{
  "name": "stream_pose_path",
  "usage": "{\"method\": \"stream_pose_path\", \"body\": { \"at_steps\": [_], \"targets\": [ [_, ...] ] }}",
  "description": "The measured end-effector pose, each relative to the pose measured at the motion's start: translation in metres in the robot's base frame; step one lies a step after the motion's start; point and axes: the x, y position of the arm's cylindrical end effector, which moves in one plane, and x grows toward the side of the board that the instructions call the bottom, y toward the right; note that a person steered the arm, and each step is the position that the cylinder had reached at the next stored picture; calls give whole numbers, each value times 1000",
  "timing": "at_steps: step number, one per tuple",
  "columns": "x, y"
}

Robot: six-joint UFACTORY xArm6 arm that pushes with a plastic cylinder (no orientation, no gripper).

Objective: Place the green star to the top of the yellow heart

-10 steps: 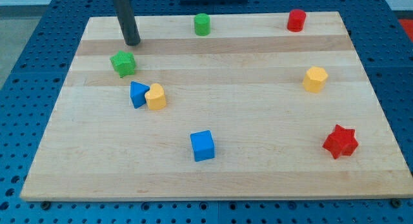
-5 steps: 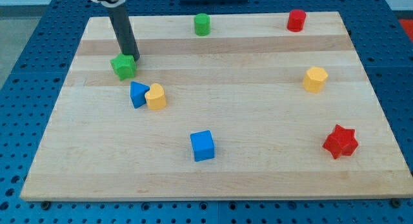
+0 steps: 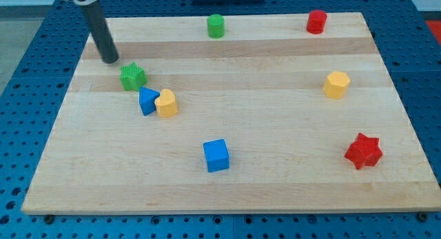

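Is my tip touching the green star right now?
Apart. The camera view shows bare wood between my tip and the green star; my tip sits up-left of it.

Pale, smooth, matt wooden board [image 3: 275,129] (grain in long strips), on blue perforated table top [image 3: 27,74].

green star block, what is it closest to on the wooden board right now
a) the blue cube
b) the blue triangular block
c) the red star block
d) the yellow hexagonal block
b: the green star block sits at the view's upper left, just above and left of the blue triangular block, which touches the yellow heart block; my tip is up-left of the star, apart from it.
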Motion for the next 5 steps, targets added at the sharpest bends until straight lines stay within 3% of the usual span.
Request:
{"method": "stream_pose_path", "body": {
  "at_steps": [1,4,5],
  "targets": [
    [39,1],
    [43,91],
    [46,93]
  ]
}}
